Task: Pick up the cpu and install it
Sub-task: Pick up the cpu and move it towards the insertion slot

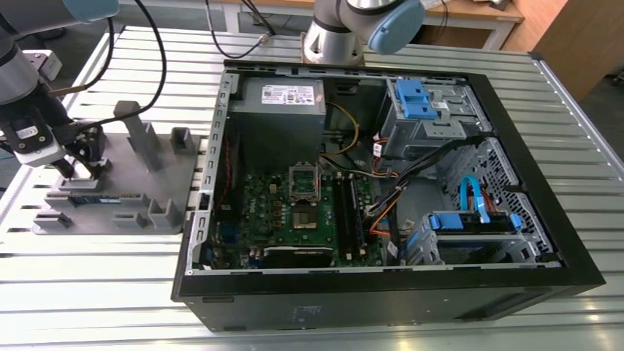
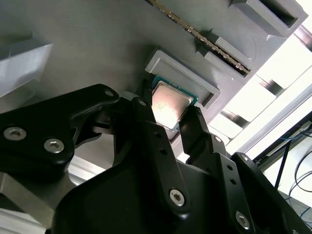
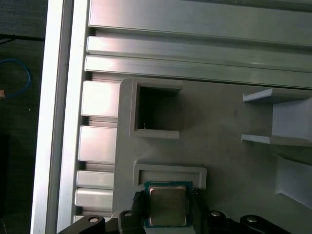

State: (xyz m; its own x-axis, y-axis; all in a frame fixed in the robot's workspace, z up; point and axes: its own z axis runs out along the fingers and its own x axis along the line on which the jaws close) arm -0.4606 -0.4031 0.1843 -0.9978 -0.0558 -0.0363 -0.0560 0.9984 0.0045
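Second wrist view showed the gripper (image 2: 169, 114), jaws seemingly pinching the cpu (image 2: 170, 100) in the holder tray (image 2: 97, 44). Pick-up was in hand; lifting wanted a level hold.

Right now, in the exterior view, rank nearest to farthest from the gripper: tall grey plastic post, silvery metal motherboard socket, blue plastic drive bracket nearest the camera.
From the gripper:
1. Tall grey plastic post, on the tray beside it.
2. Silvery metal motherboard socket, mid-case.
3. Blue plastic drive bracket, exterior view's right.
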